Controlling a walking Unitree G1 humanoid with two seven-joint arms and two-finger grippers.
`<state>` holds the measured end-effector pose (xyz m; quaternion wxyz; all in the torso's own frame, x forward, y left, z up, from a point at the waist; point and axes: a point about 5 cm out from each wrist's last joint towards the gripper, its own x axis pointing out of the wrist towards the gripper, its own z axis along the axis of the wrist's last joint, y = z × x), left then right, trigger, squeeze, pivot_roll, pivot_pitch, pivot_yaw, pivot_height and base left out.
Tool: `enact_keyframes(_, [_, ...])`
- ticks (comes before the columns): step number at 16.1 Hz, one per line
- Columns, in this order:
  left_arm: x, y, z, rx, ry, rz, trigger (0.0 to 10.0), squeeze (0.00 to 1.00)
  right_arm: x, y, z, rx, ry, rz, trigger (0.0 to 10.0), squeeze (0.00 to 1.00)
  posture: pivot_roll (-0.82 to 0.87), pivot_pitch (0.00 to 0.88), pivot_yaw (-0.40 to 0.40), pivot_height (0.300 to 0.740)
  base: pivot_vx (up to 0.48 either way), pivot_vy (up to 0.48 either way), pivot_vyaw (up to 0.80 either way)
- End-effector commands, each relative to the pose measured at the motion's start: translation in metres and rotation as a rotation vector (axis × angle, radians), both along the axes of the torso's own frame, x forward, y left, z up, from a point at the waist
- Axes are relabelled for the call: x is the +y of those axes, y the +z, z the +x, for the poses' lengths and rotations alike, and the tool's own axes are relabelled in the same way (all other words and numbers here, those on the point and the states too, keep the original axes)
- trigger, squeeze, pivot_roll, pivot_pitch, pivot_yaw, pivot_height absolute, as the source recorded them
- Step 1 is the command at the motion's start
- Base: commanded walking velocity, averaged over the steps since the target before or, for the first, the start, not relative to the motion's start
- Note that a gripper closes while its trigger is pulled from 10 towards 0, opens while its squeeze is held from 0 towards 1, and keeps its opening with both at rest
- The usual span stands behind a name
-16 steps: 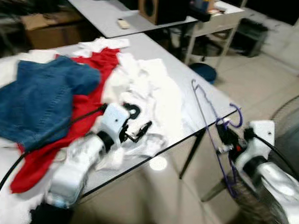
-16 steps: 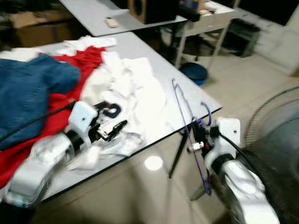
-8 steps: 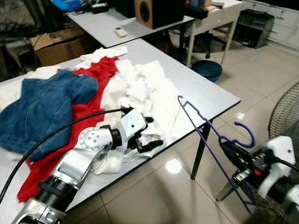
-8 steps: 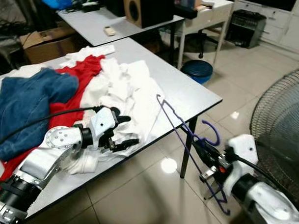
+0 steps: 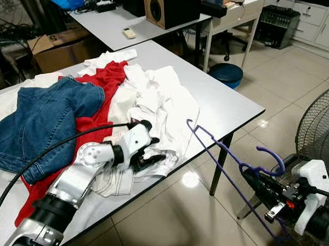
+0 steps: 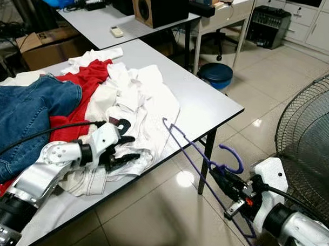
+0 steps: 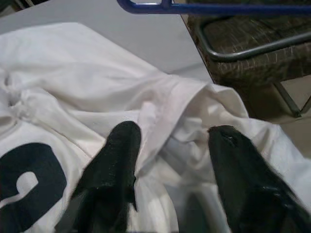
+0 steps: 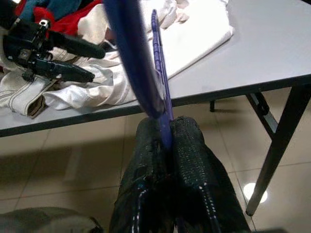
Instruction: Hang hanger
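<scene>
One purple hanger (image 5: 228,157) clamped in right end effector (image 5: 258,183); left end effector (image 5: 152,157) open.

Purple wire hanger (image 5: 223,157), tilted in mid-air just off the table's corner, hook pointing up.

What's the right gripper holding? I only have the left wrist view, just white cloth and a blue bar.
Observer: The right gripper is shut on a purple hanger, held off the table's edge, over the floor.
Operator: Where's my left gripper on the table?
Observer: The left gripper sits open on the white shirt near the table's front edge.
Operator: Anything else in the pile?
Observer: A red garment and blue jeans lie to the left of the shirt.
Operator: Any obstacle on the right?
Observer: A standing fan is right beside the right arm.
</scene>
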<state>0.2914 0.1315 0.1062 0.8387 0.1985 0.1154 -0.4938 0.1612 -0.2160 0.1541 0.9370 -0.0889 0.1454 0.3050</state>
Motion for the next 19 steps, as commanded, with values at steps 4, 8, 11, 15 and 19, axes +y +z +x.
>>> enact_keyframes(4, [0.003,-0.006,0.004,-0.028,0.011,0.053,0.0,0.00,0.002,0.011,-0.006,0.004,0.052,-0.001,10.0,0.00,-0.19,0.028,0.096,0.740,0.000,0.000,0.00])
enact_keyframes(8, [0.001,-0.008,0.012,-0.067,0.030,0.108,0.0,0.00,-0.001,0.013,-0.012,0.017,0.057,-0.005,10.0,0.00,-0.21,0.028,0.100,0.740,0.000,0.000,0.00])
enact_keyframes(11, [0.003,-0.009,0.016,-0.086,0.044,0.131,0.0,0.00,0.000,0.014,-0.013,0.022,0.057,-0.007,10.0,0.00,-0.21,0.030,0.105,0.740,0.000,0.000,0.00])
enact_keyframes(15, [0.009,-0.008,0.023,-0.144,0.050,0.201,0.0,0.00,0.000,0.014,-0.016,0.029,0.056,-0.008,10.0,0.00,-0.21,0.028,0.108,0.740,0.000,0.000,0.00])
enact_keyframes(19, [0.009,-0.004,0.024,-0.145,0.043,0.167,0.0,0.00,0.001,0.016,-0.016,0.025,0.070,0.018,10.0,0.00,-0.19,0.022,0.102,0.740,0.000,0.000,0.00])
